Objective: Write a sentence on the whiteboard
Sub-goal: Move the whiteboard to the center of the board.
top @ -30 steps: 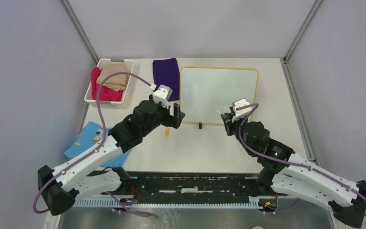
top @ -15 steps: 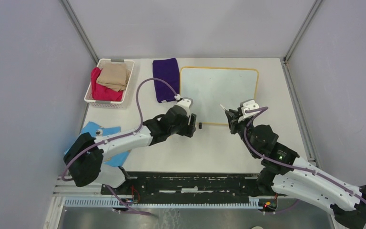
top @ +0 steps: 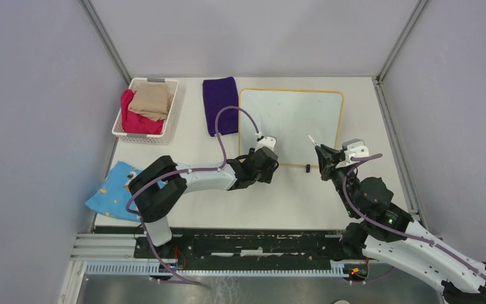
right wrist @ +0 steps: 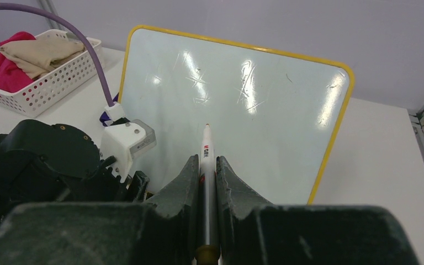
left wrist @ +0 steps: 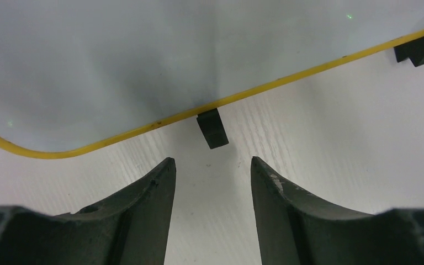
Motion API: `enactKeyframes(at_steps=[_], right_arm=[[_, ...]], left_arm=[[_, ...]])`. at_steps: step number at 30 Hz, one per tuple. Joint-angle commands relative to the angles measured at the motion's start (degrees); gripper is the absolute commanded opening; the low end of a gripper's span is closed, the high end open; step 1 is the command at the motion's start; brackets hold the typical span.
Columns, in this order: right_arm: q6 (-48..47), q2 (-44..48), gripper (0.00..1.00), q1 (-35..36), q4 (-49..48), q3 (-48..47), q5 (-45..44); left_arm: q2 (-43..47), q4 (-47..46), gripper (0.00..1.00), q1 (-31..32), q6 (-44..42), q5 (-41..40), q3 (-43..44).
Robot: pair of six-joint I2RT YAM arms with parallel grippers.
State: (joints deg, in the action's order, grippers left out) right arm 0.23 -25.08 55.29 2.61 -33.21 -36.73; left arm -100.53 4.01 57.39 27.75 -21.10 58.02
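Note:
The whiteboard stands propped up at the back of the table, glossy white with a yellow frame, and no sentence is in view on it. My right gripper is shut on a white marker, whose tip points at the whiteboard from over its near edge. My left gripper is low at the board's near left corner. In the left wrist view it is open and empty, just short of a black foot under the yellow frame. A second foot shows further right.
A white basket with red and beige cloths stands at the back left. A purple cloth lies beside the board. A blue cloth lies near the left front. My left arm fills the lower left of the right wrist view.
My left arm has stretched right and down to the board's near edge, its jaws narrowing. My right gripper has shifted right with the marker.

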Motion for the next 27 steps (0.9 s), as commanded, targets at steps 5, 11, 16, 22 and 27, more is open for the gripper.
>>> enactKeyframes(at_steps=[5, 11, 16, 22, 27], right_arm=[[-2.2, 0.8, 0.0, 0.1, 0.3, -0.5, -1.5], [-2.1, 0.9, 0.0, 0.0, 0.1, -0.3, -1.3], [-1.6, 0.9, 0.0, 0.1, 0.0, 0.0, -0.9], [-0.8, 0.9, 0.0, 0.1, 0.8, -0.4, -0.7], [-0.4, 0.8, 0.0, 0.0, 0.9, -0.4, -0.4]], left_arm=[[-5.0, -3.8, 0.53, 0.6, 3.5, -6.6, 5.3], [-6.1, -6.8, 0.46, 0.6, 4.5, -6.5, 4.9], [-6.9, -8.1, 0.35, 0.6, 4.5, -6.7, 4.2], [-7.5, -8.5, 0.28, 0.6, 5.0, -7.1, 3.4], [-6.6, -8.0, 0.18, 0.6, 5.8, -8.1, 1.5]])
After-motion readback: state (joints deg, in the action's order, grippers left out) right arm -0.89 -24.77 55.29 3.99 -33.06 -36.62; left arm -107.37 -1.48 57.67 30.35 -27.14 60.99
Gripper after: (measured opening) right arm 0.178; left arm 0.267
